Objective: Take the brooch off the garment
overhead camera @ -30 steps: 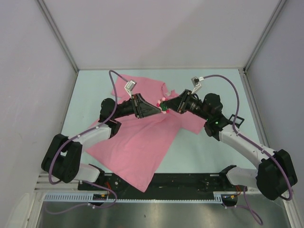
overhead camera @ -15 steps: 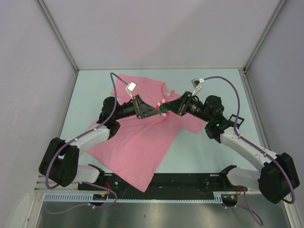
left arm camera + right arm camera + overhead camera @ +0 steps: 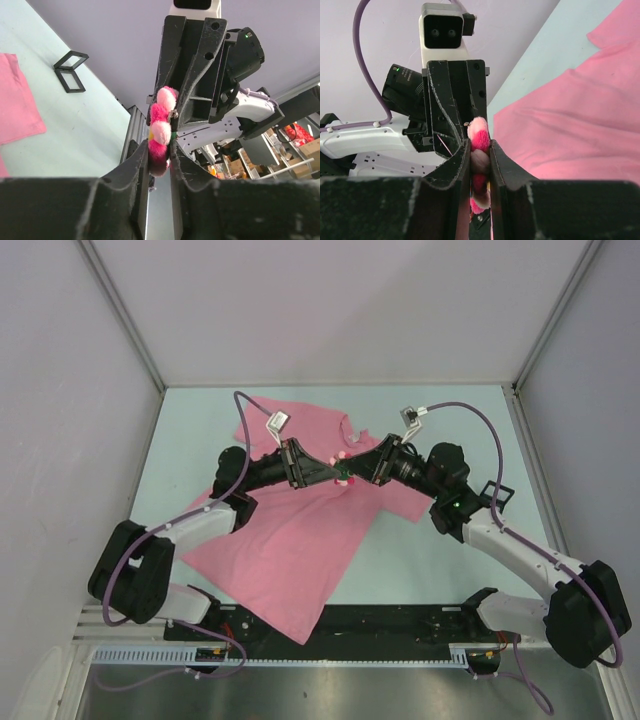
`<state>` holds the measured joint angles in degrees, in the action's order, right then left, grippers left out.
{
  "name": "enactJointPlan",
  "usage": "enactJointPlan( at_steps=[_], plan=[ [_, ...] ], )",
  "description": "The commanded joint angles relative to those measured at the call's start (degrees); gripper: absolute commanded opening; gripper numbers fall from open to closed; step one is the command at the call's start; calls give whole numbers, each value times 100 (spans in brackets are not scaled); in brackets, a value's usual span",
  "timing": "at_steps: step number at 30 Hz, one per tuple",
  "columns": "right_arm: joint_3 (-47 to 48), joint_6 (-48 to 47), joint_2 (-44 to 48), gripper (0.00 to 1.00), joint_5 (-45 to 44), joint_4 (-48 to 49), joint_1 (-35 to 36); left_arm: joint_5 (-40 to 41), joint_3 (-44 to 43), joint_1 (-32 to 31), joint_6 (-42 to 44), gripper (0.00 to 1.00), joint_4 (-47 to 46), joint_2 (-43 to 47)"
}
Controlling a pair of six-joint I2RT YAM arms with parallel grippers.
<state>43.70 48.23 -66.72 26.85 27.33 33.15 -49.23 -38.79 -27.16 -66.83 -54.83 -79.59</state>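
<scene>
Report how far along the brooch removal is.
Done: the brooch looks lifted clear of the pink T-shirt; no cloth hangs from it in the left wrist view. In hand: the left gripper and the right gripper both clamp it, tip to tip above the T-shirt. Left: one gripper releases, and the other probably sets the brooch down away from the T-shirt.

Pale lilac walls point(image 3: 330, 310), mint tabletop point(image 3: 400, 552)
</scene>
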Motion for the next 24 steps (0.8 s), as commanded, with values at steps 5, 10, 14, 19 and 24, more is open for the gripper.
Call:
enactJointPlan(
  at_steps=[5,10,14,19,24],
  plan=[
    [7,143,229,3,57,141,-45,-113,46,-26,-261,5,-600,-127],
    [-116,310,370,18,303,141,-264,-245,-15,-26,-217,0,-318,-153],
    [-204,336,449,25,382,123,-335,-236,3,-26,-199,0,-248,-153],
    [-248,398,449,33,532,325,-353,-271,-6,-26,-182,0,-221,-153],
    [-327,495,458,33,575,440,-467,-280,-6,-26,-208,0,-230,-179]
  ],
)
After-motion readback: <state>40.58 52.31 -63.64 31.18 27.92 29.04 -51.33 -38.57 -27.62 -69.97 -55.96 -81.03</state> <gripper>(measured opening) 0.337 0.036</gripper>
